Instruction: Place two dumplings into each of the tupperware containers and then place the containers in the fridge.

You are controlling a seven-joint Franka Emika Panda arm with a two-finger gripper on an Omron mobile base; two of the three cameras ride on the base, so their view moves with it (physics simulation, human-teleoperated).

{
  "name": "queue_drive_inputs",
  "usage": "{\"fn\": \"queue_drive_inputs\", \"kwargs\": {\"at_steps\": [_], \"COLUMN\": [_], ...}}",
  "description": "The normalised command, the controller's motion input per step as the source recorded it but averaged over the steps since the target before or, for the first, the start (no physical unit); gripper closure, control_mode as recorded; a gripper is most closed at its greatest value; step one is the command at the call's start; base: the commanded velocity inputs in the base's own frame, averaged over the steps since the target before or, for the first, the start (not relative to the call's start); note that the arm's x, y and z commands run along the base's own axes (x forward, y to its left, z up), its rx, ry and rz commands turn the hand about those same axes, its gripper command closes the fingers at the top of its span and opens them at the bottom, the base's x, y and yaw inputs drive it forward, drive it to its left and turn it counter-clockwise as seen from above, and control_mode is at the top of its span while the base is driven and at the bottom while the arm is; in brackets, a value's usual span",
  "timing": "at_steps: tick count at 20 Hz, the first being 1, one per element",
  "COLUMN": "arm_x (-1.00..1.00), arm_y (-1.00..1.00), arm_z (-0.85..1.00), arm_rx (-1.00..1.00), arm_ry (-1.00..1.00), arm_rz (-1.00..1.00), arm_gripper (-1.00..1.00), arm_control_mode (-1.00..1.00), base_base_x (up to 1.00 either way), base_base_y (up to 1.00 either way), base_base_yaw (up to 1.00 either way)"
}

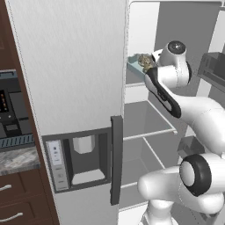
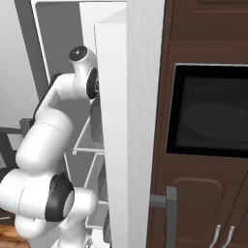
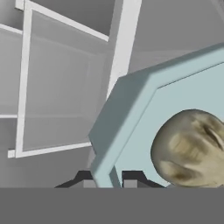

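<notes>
Gripping the wall of the small pale blue-teal rectangular plastic tub (image 3: 175,100), the pincer (image 3: 111,178) stands clamped on its rim so the lumpy beige dumpling (image 3: 190,148) rides level inside. That tub hangs above an upper white shelf (image 1: 147,83) within the tall white-grey fridge (image 1: 70,74), whose door stands open beside dark-wood cabinets (image 2: 203,29).

Base views flanking the open fridge (image 1: 66,66); hand view close inside.
</notes>
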Motion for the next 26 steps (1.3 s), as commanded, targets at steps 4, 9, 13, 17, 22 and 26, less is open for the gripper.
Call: {"fn": "queue_drive_inputs", "kwargs": {"at_steps": [4,9,13,17,22,26], "arm_x": [0.67,0.53,0.38,0.02,-0.20,-0.61], "arm_y": [0.00,0.00,0.01,0.00,0.00,-0.01], "arm_z": [-0.47,-0.24,-0.13,0.00,0.00,0.00], "arm_rx": [0.01,0.02,0.00,0.00,0.03,0.04], "arm_ry": [0.01,-0.01,-0.01,0.00,-0.13,-0.17], "arm_rz": [0.04,0.01,0.00,0.00,0.00,0.00], "arm_gripper": [1.00,1.00,-1.00,-1.00,-1.00,-1.00], "arm_control_mode": [-1.00,-1.00,-1.00,-1.00,-1.00,-1.00], "base_base_x": [0.00,0.00,0.00,0.00,0.00,0.00], "base_base_y": [0.00,0.00,0.00,0.00,0.00,0.00], "base_base_yaw": [0.00,0.00,0.00,0.00,0.00,0.00]}}
